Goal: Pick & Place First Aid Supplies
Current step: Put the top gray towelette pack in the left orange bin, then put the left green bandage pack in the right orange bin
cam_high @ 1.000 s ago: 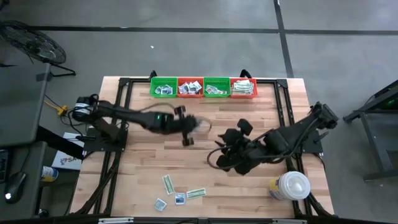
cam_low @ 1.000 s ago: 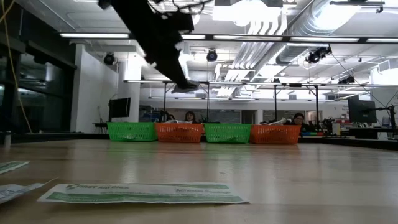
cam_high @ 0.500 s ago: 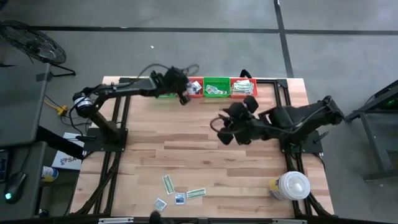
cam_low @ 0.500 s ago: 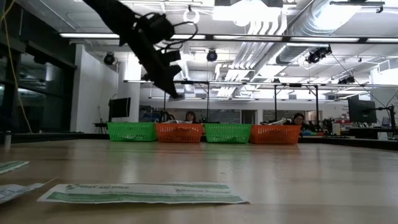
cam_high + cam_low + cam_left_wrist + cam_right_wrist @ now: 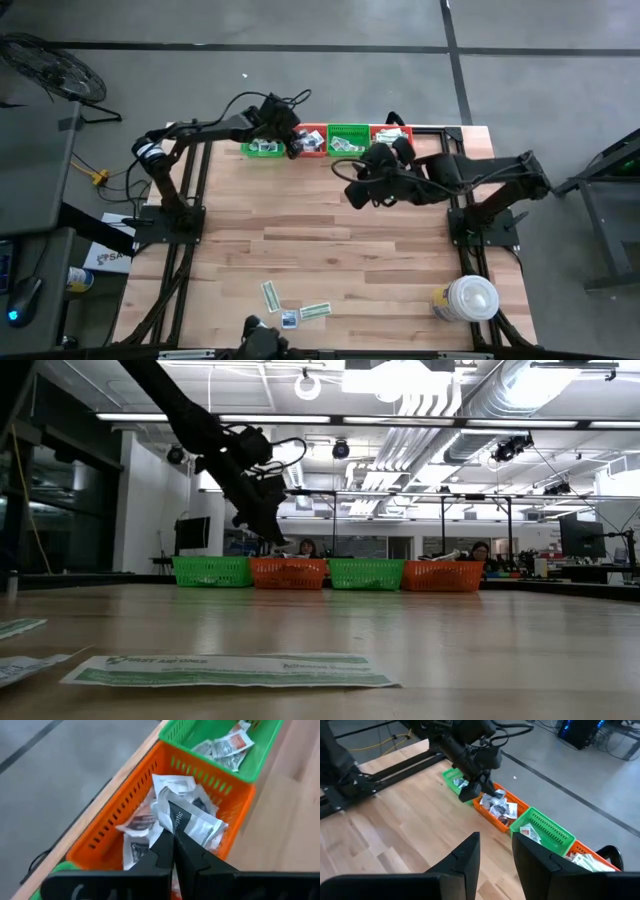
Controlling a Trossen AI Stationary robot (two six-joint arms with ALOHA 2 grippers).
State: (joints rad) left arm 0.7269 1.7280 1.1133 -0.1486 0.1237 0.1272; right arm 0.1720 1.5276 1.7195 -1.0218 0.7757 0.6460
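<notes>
Left gripper pinched on a white packet above the orange basket; right gripper partly open, empty.

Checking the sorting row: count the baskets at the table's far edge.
4, side by side along the far edge: green basket, orange basket, second green basket, second orange basket, partly under the right arm.

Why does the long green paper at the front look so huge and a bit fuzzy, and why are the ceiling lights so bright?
Low view: the green strip packet lies closest to the camera, so it looks big and soft; the ceiling lights wash out white. Left wrist view: the black gripper parts blur at the picture's bottom edge.
</notes>
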